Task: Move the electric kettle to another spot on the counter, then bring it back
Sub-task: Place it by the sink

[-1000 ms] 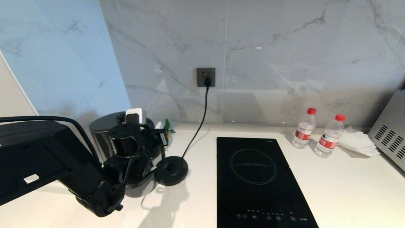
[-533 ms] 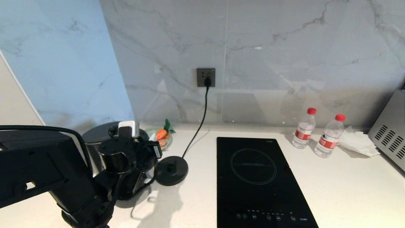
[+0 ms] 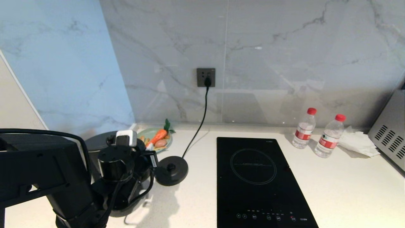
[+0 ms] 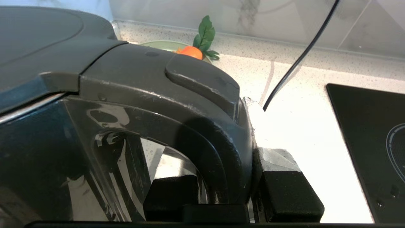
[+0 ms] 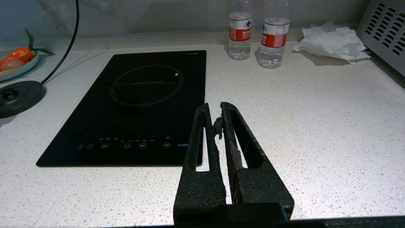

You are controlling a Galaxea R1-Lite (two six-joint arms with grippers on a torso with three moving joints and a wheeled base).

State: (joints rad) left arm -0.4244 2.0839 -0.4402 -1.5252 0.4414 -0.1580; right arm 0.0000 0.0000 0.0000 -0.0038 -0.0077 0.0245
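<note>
The black electric kettle [image 3: 96, 142] is at the left of the white speckled counter [image 3: 348, 190], left of its empty round base disc [image 3: 171, 170]. My left arm covers most of it in the head view. In the left wrist view my left gripper [image 4: 227, 190] is shut on the kettle's loop handle [image 4: 218, 148], with one finger inside the loop and the other outside it. I cannot tell whether the kettle's bottom touches the counter. My right gripper [image 5: 215, 110] hangs shut and empty over the counter, just right of the hob's front corner.
A black induction hob [image 3: 256, 180] lies mid-counter. The base's cord [image 3: 202, 114] runs up to a wall socket. A green plate with a carrot [image 3: 157, 138] sits behind the base. Two water bottles [image 3: 303, 128], crumpled tissue [image 3: 359, 142] and a grey appliance [image 3: 390, 136] stand at the right.
My left gripper has carried the kettle leftward and toward me, away from the base disc. The plate with the carrot, hidden before, now shows. The right arm has not moved.
</note>
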